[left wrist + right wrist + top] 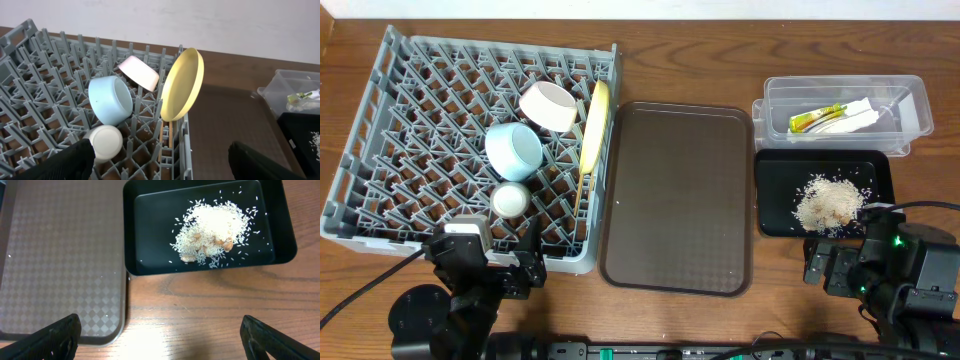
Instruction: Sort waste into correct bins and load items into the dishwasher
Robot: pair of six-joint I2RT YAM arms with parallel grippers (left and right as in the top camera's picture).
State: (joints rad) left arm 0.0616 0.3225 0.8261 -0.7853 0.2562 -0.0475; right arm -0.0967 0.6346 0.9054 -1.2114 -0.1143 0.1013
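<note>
The grey dish rack (380, 150) holds a light-blue bowl (513, 150), a white bowl (549, 106), a pale-yellow plate (595, 124) on edge, wooden chopsticks (170, 136) and a small white cup (510, 201). The clear tub (910, 100) holds the yellow-green wrapper (815, 119) and white paper (850, 118). The black tray (775, 190) holds the rice crumbs (827, 203). My left gripper (160, 167) is open and empty over the rack's near right corner. My right gripper (160, 340) is open and empty over bare table in front of the black tray (150, 225).
A large brown serving tray (677, 195) lies between the rack and the bins and holds nothing. Both arm bases sit at the table's front edge. Bare wood table shows around the bins.
</note>
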